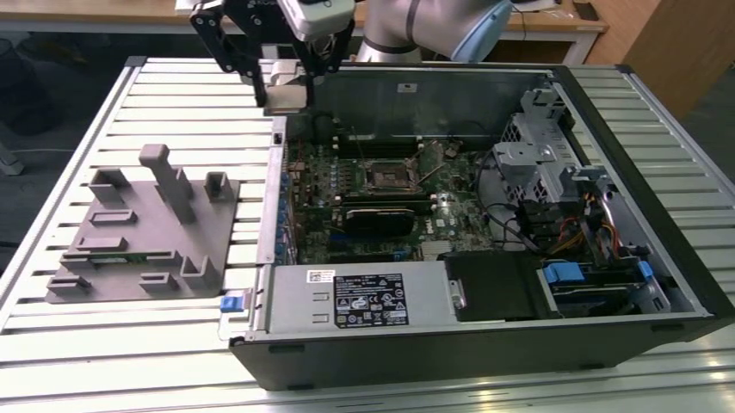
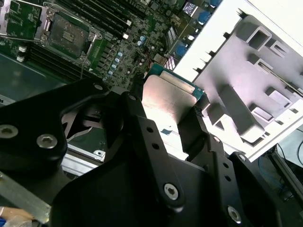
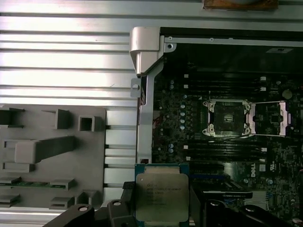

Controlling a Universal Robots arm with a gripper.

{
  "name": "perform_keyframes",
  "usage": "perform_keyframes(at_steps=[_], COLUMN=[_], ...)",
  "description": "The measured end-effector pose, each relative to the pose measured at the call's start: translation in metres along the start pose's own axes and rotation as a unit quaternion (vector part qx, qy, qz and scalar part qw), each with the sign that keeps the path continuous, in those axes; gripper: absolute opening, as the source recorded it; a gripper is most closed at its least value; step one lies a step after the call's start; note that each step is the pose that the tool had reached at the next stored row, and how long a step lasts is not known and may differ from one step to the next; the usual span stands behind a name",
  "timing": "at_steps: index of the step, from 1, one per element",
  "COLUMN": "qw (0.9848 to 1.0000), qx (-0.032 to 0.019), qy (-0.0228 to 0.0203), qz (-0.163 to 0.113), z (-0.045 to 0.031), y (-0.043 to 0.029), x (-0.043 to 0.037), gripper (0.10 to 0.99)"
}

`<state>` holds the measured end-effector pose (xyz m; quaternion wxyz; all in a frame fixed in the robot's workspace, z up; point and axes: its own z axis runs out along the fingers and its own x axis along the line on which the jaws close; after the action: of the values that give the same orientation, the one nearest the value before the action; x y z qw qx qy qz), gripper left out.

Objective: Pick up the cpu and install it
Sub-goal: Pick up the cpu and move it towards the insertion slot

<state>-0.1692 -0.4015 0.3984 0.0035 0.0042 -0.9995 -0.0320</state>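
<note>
1. exterior view: the gripper (image 1: pixel 287 84) hangs above the far edge of the slatted table (image 1: pixel 172 112), over the far corner of the open computer case (image 1: pixel 483 353) on the exterior view's left.
2. its jaws are closed partway, pinching the cpu (image 1: pixel 287 95), which is held in the air clear of both table and case.
3. in the second wrist view the cpu (image 2: pixel 168 101) sits between the two black fingers (image 2: pixel 137 120), clamped by opposite edges, and juts out past the fingertips.
4. in the first wrist view the cpu (image 3: pixel 161 196) shows its pale metal top, with a green border around it, and the gripper (image 3: pixel 161 203) closes on it from either side.
5. the socket (image 3: pixel 226 118) lies on the motherboard (image 3: pixel 189 156) near the middle of the case floor, well apart from the cpu; its metal frame (image 3: pixel 272 118) is folded open just beside it.
6. a grey fixture tray (image 1: pixel 144 228) rests on the table just beside the case wall (image 3: pixel 144 118) on the exterior view's left.
7. the cpu seems to hang about over that wall, between tray and motherboard, though how high above it i cannot tell.
</note>
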Motion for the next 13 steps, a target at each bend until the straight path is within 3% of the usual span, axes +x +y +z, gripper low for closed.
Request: perform_keyframes(at_steps=[13], qw=[1.0000], qx=[0.0000], qy=[0.0000], qz=[0.000], z=[0.0000], y=[-0.0001], x=[-0.0089], gripper=[0.541])
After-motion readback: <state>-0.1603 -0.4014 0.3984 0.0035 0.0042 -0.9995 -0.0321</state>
